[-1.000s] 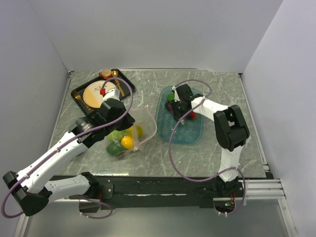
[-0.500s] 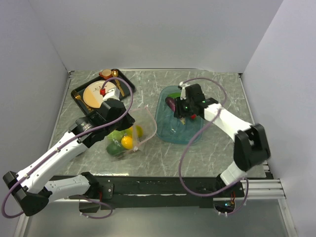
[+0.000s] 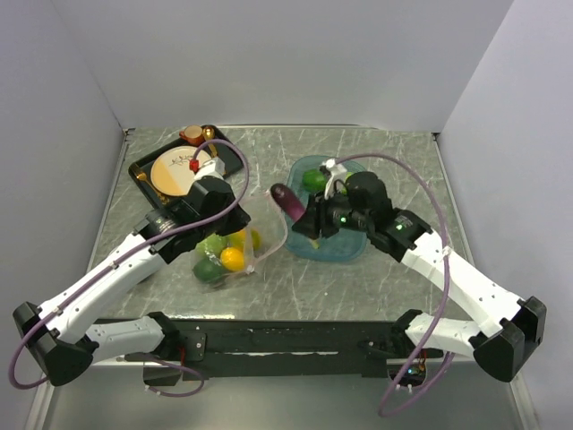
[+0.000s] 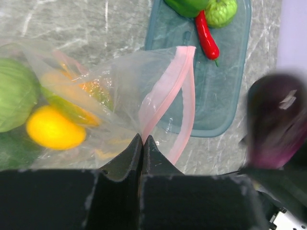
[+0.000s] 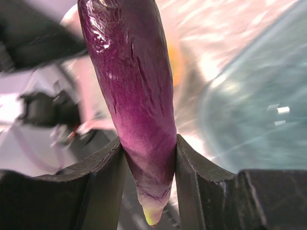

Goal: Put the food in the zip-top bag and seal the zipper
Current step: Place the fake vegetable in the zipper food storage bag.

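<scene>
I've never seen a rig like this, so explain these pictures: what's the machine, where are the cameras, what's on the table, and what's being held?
Two white robot arms work at a grey marbled table. One picture looks down from above; the other two come from cameras on each wrist. The left arm's fingers are shut on the clear plastic bag at its pale pink zipper strip; yellow and green toy fruit lie inside. The right arm's fingers grip a purple toy eggplant beside the bag. A teal plastic tub holds a red chili and green vegetables.
</scene>
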`<state>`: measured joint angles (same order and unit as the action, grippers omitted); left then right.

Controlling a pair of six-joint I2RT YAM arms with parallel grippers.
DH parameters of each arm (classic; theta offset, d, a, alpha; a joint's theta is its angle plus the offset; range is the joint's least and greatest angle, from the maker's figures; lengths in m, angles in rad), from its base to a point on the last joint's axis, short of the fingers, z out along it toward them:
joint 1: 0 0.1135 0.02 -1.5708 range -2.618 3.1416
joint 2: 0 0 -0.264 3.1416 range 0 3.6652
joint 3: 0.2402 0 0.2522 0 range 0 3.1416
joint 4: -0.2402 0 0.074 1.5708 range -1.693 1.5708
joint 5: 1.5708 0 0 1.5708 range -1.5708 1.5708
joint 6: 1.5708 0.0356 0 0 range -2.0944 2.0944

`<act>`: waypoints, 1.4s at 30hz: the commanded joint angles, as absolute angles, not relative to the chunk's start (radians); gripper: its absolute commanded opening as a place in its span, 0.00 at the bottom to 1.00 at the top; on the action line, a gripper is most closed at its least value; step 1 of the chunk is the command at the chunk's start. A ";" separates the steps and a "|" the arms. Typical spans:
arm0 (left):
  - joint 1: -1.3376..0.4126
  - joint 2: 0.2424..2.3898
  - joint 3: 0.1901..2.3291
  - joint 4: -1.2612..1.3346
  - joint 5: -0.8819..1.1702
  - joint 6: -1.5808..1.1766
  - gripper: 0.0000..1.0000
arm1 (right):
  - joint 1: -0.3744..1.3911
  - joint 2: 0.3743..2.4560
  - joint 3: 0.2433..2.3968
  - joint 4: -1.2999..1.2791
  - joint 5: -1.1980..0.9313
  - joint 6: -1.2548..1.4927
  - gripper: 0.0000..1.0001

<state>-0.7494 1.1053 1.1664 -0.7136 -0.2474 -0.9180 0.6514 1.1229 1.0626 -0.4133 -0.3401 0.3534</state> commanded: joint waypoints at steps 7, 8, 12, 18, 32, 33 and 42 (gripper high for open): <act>-0.746 1.115 1.177 -0.641 -0.210 -0.916 0.01 | 0.767 1.195 1.081 -0.514 -0.305 0.506 0.29; -0.747 1.106 1.174 -0.638 -0.207 -0.917 0.01 | 0.767 1.207 1.091 -0.523 -0.301 0.511 0.29; -0.747 1.094 1.154 -0.626 -0.203 -0.920 0.01 | 0.776 1.288 1.170 -0.578 -0.304 0.529 0.30; -0.746 1.095 1.121 -0.606 -0.186 -0.917 0.01 | 0.779 1.394 1.319 -0.634 -0.325 0.525 0.32; -0.747 1.071 1.117 -0.629 -0.210 -0.917 0.01 | 0.844 1.548 1.456 -0.767 -0.330 0.540 0.36; -0.747 1.071 1.118 -0.632 -0.212 -0.917 0.01 | 0.847 1.542 1.444 -0.764 -0.330 0.552 0.37; -0.747 1.075 1.111 -0.611 -0.183 -0.917 0.01 | 0.861 1.523 1.422 -0.686 -0.324 0.629 0.40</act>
<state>-0.7494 1.0901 1.1164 -0.6540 -0.2043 -0.9211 0.8551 1.5448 1.3846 -0.7391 -0.3336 0.5869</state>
